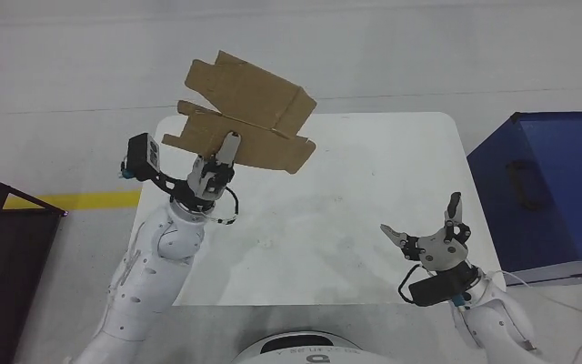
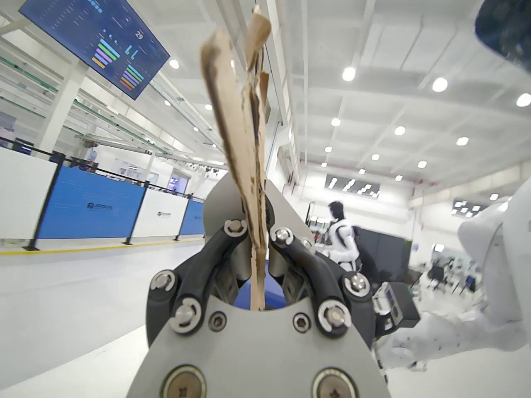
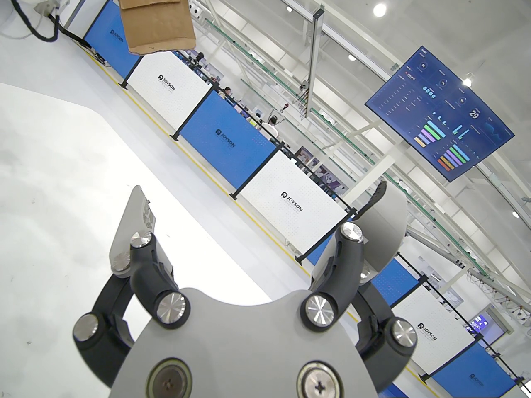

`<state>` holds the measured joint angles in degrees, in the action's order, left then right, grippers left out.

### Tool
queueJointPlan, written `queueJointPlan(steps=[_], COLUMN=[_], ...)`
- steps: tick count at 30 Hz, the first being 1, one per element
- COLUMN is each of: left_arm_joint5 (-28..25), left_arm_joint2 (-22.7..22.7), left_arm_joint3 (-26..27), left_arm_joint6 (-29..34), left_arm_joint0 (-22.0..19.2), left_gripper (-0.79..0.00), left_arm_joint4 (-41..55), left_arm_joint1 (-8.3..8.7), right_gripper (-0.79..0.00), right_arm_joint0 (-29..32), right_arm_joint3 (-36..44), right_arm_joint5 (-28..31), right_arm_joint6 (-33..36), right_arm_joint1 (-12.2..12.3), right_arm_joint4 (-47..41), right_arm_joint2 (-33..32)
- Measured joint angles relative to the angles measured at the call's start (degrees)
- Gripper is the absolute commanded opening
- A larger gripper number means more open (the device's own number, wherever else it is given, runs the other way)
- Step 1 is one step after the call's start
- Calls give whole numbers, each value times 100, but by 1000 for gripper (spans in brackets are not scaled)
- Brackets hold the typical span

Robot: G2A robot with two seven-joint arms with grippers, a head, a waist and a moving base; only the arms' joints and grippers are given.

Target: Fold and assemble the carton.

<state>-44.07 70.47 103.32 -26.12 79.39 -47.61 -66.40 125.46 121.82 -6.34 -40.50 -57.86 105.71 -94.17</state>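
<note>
Holding: the left tool is clenched on the near edge of the cardboard carton, with the board pinched edge-on between its fingers.
Carton's place: lifted off the table, it hangs in the air above the far left corner and touches nothing but the left tool.
Carton's shape: mostly flat, with flaps sticking out at the ends. In the left wrist view the layers part a little at the free end, so I judge it barely opened.
Long axis: it runs roughly across the robot's front, slanting from the far left toward the middle of the table.
Right tool: released, fingers spread wide, grasping nothing, over the near right part of the table.
Key relation: the carton lies well apart from the right tool, off toward the far left and, from the right wrist view, higher. The carton's right-hand end is the one nearest the right tool.
Nearer arm: the left arm has the carton; the right arm is free and would have to cross the table to meet it.
Stage: early, by my reckoning; the carton is picked up but not yet folded.
Beside: a blue bin stands off the table's right edge.
</note>
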Motion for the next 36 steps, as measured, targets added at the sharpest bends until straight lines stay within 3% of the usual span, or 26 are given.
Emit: queueJointPlan(steps=[3, 10, 14, 16, 24, 27, 30, 31, 36], left_arm_joint5=[709, 2490, 3033, 2988, 2952, 2960, 3010, 3011, 3009], left_arm_joint2=[9, -323, -287, -287, -325, -439, -553, -557, -552], left_arm_joint3=[368, 461, 370, 373, 550, 1296, 1826, 1826, 1752], left_arm_joint6=[-174, -1849, -2149, -2136, -2035, -1915, -1806, -1806, -1812], left_arm_joint0=[53, -94, -113, -111, -168, -526, -1254, -1381, -1108], left_gripper=[-785, -785, -785, -785, -785, -785, -785, -785, -785], left_arm_joint4=[-1971, -8413, -10793, -11226, -11356, -12349, -12863, -12862, -12838], left_arm_joint1=[93, 478, 514, 512, 552, 787, 1269, 1293, 1191], right_gripper=[0, 0, 0, 0, 0, 0, 0, 0, 0], right_arm_joint0=[0, 0, 0, 0, 0, 0, 0, 0, 0], right_arm_joint3=[0, 0, 0, 0, 0, 0, 0, 0, 0], right_arm_joint5=[0, 0, 0, 0, 0, 0, 0, 0, 0], right_arm_joint6=[0, 0, 0, 0, 0, 0, 0, 0, 0], right_arm_joint1=[0, 0, 0, 0, 0, 0, 0, 0, 0], right_arm_joint4=[0, 0, 0, 0, 0, 0, 0, 0, 0], right_arm_joint2=[0, 0, 0, 0, 0, 0, 0, 0, 0])
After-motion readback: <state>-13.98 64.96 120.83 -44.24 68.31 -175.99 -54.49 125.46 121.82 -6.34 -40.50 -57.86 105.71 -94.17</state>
